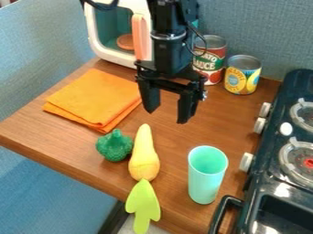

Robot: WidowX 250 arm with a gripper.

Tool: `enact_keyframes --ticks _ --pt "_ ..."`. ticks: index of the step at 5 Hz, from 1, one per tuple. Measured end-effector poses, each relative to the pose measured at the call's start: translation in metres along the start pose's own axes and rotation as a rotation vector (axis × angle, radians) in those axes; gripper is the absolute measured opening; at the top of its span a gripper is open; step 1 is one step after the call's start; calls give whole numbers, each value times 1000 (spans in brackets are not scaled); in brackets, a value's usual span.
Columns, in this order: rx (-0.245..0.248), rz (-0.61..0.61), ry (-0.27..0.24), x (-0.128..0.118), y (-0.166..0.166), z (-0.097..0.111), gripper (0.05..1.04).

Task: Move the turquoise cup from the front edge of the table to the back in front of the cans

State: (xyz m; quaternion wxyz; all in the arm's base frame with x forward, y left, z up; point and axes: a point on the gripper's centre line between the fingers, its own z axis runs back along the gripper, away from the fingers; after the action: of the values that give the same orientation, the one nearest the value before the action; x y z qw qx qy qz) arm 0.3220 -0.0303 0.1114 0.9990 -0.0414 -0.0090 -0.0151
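Brown wooden countertop (177,137). On it: folded orange cloth (93,98), toy microwave (112,55) at back, two cans, red (213,63) beside yellow (240,81), green toy broccoli (114,146) beside yellow toy squash (144,157), upright mint cup (205,183), lime-green leaf-shaped piece (143,205) jutting over edge.

At the top centre of the frame, the robot arm (172,41) is black, with blocky, angular segments and a silvery metal ring around a joint. Thin dark cables loop beside it. The black gripper (166,107) has two broad fingers ending in blunt, squared-off tips, with small metallic hardware at one side.
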Motion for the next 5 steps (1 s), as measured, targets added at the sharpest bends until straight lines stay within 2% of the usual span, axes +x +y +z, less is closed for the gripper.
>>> enact_keyframes --ticks 1,2,3,4,5 --pt "28 -58 -30 -23 3 27 1001" --pt "49 -94 11 -34 -2 24 1001" --pt "58 -164 15 -35 -30 14 1001" --pt "58 -183 16 -34 -38 8 1001" --pt "72 -220 42 -32 -54 -6 1001"
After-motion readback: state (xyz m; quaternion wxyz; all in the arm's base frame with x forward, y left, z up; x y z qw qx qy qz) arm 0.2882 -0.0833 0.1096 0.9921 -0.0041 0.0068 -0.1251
